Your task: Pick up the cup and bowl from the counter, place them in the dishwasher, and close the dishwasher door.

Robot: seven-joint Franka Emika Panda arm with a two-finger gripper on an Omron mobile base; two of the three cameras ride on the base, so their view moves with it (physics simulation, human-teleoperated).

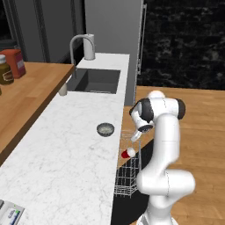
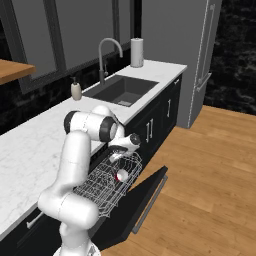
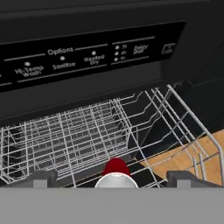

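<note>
Cup (image 3: 116,170): red, lying on its side in the wire rack, pale open mouth toward the hand camera, low between the two finger tips; in the left base view (image 1: 128,153) just off the counter edge, over the rack.
Gripper (image 3: 112,178): fingers spread wide, well clear of the cup on both sides, holding nothing; hanging just above the rack in the right base view (image 2: 118,156).
Step in hand: by judgement, cup drop-off done or nearly so; best to lift straight up before swinging, keeping the finger tips off the rack wires, then reach for the bowl.
Bowl (image 1: 105,129): grey, upright, on the white counter (image 1: 66,154) near its front edge, close to the rack; appears empty, nothing seen inside.
Grasp advice: likely safest over the rim, one finger inside and one outside, since shallow and wider than the cup.
Rack (image 2: 107,182): pulled out over the lowered door, holding the cup alone; plenty of free space beside it for the bowl.
Dishwasher door (image 2: 142,200): dark, folded down and open, to be shut last.
Sink (image 1: 96,81): dark basin farther along the counter, nothing visible in it.
</note>
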